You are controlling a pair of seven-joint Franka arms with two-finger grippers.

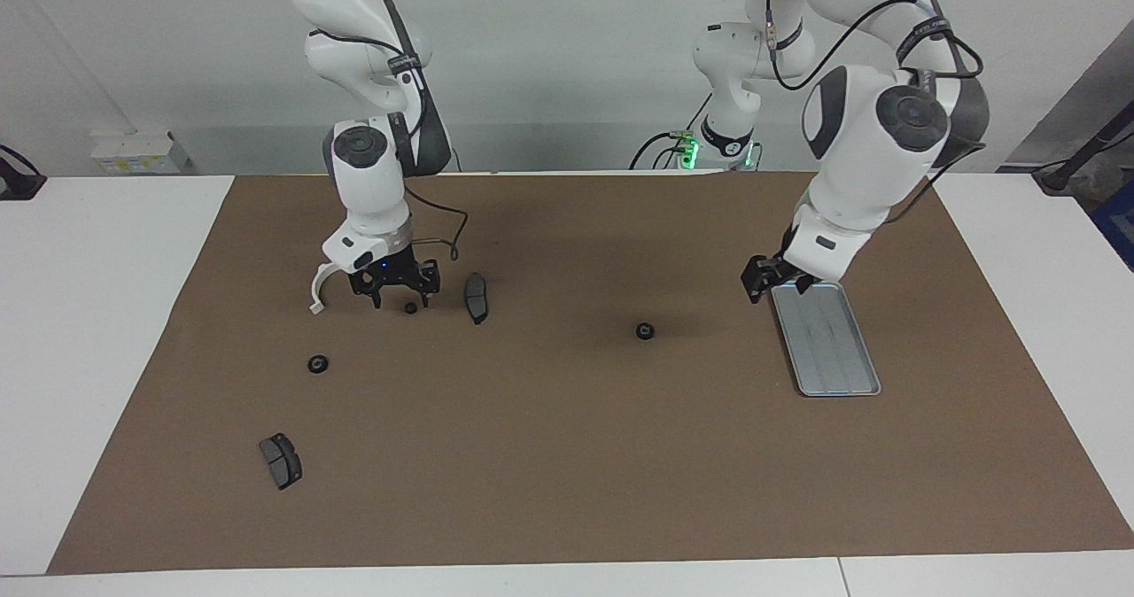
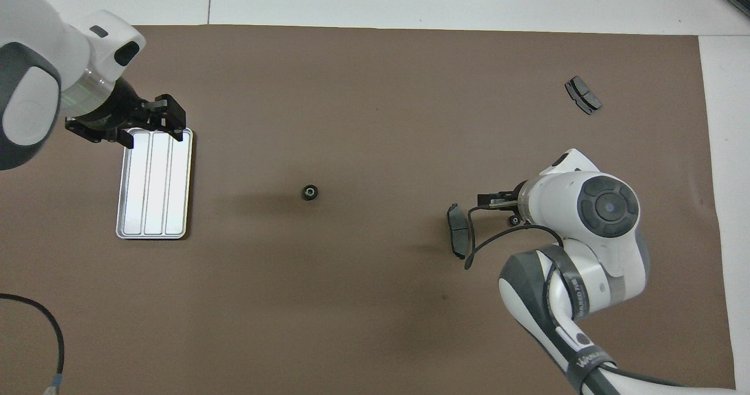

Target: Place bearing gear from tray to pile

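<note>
- The left gripper [image 1: 769, 280] hung over the far end of the flat rectangular silver-grey metal tray [image 1: 828, 349] with its raised rim; its jaws stood apart and held nothing.
- The small black ring-shaped bearing gear [image 1: 645, 331] lay on the brown mat [image 1: 567, 455], off the tray and well apart from the left gripper's jaws, about midway between the two grippers.
- The right gripper [image 1: 394, 294] was low over the mat with its jaws spread wide, and a tiny dark round part [image 1: 410, 308] lay on the mat just under and between them, not gripped.
- Just beside those jaws, toward the left arm's end, lay a dark grey curved brake pad [image 1: 477, 297]; on their outer side, toward the right arm's end, lay the white C-shaped plastic arc [image 1: 321, 287], partly hidden by the wrist.
- A second small black ring [image 1: 317, 364] lay farther from the robots than the right gripper's jaws, and another dark grey brake pad [image 1: 281, 461] lay farther still.
</note>
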